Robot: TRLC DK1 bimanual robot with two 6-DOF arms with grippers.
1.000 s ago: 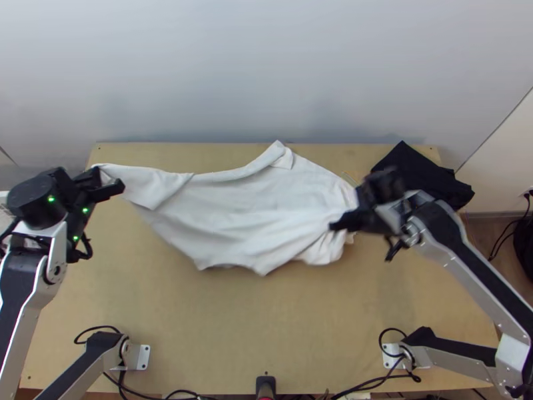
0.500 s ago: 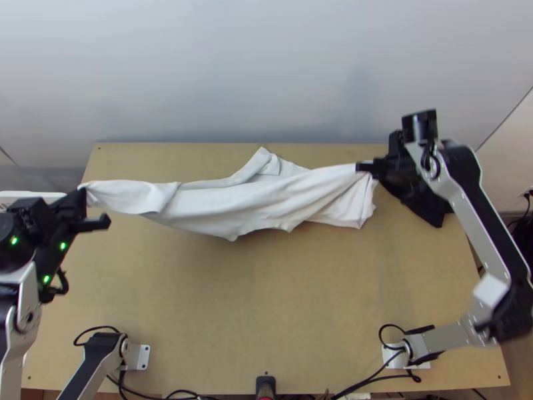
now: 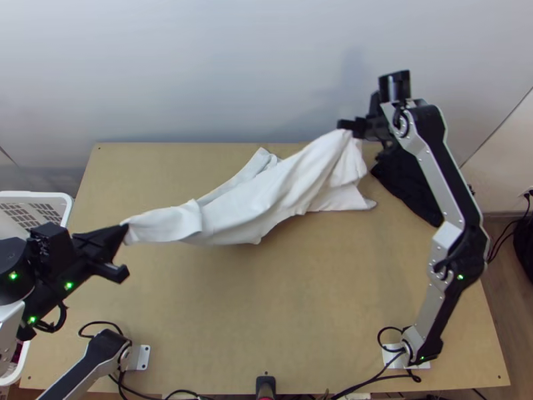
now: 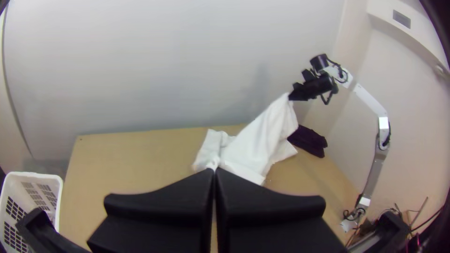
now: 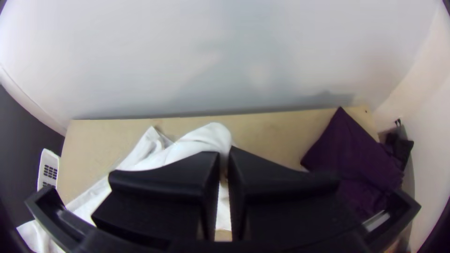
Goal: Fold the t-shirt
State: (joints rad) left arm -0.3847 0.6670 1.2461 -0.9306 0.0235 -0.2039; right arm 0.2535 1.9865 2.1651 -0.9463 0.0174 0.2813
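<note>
Left gripper (image 3: 124, 229): fingers closed, pinching one end of the white T-shirt (image 3: 266, 200). Right gripper (image 3: 352, 127): fingers close together, other end gripped and raised. Shirt runs creased between them, partly over the light wooden worktop (image 3: 266, 307). Dark cloth (image 3: 410, 183) lies toward the worktop's far right corner. White basket (image 3: 36, 195) stands beside its left edge. Pale wall (image 3: 200, 67) behind, wooden floor (image 3: 503, 313) at right.

L gripper (image 3: 124, 231) is seen mid-L of frame, fingers (image 4: 164, 199) pressed tog.; R gripper (image 3: 354, 132) is raised, upper R, likewise clamped.
</note>
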